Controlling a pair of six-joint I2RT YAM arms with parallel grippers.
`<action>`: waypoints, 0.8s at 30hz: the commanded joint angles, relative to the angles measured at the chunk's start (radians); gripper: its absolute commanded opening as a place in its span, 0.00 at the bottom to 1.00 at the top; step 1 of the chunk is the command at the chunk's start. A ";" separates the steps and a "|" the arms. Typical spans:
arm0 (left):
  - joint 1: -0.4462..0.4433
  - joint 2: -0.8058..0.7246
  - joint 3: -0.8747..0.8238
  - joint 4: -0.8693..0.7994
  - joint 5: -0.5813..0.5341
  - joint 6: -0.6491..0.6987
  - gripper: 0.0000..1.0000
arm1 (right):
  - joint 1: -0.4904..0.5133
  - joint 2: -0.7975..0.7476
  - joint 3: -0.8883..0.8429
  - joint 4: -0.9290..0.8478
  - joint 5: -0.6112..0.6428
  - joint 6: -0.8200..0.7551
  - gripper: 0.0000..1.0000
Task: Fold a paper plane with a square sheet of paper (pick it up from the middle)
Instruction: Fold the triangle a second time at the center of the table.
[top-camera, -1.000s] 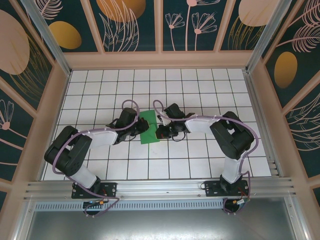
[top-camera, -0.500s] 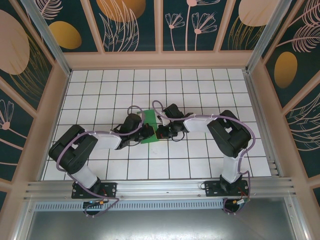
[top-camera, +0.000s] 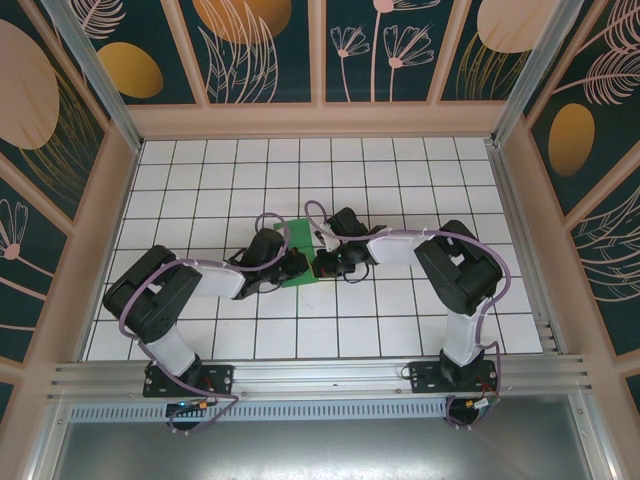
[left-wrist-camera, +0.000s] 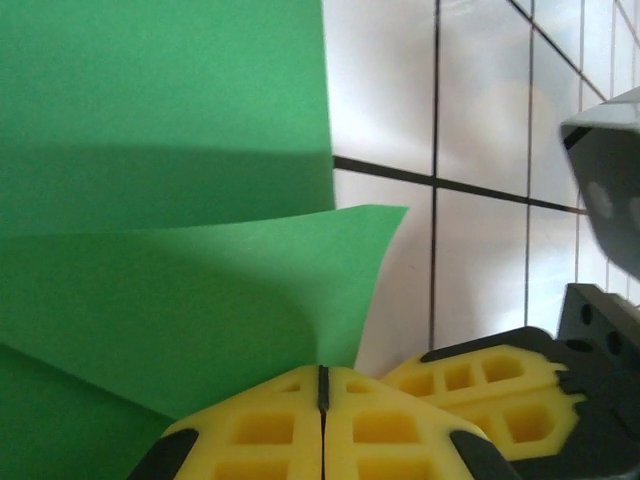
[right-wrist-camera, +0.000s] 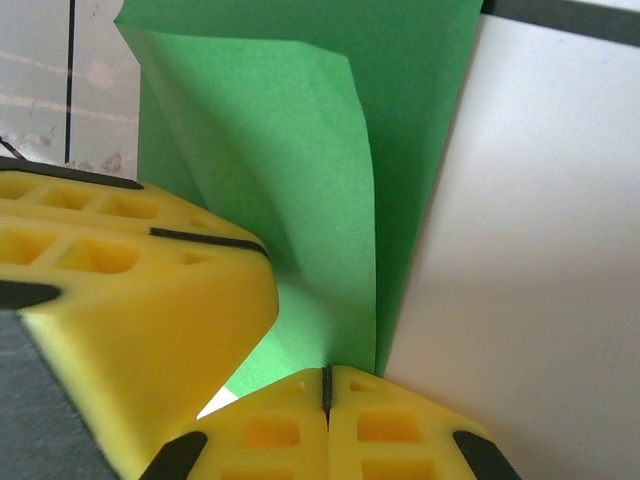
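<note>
left arm: elbow bent outward, forearm angled inward | left gripper: fingers pressed together, pressing on green paper | right arm: elbow outward, forearm inward | right gripper: fingers together on the paper, just beside the left gripper

- Square sheet of paper: thin green paper, smooth and matt.
- Left gripper: yellow plastic, matt.
- Table: white tiles, a little glossy.

Paper sits between left gripper and right gripper.
</note>
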 joint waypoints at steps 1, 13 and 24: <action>-0.008 0.019 -0.026 -0.005 -0.029 -0.018 0.08 | -0.001 0.039 -0.010 -0.079 0.073 -0.007 0.00; 0.009 0.019 0.020 -0.130 -0.135 0.032 0.08 | 0.004 0.048 -0.039 -0.155 0.183 -0.047 0.00; 0.174 -0.002 0.022 -0.169 -0.113 0.126 0.08 | 0.005 0.062 -0.069 -0.182 0.217 -0.069 0.00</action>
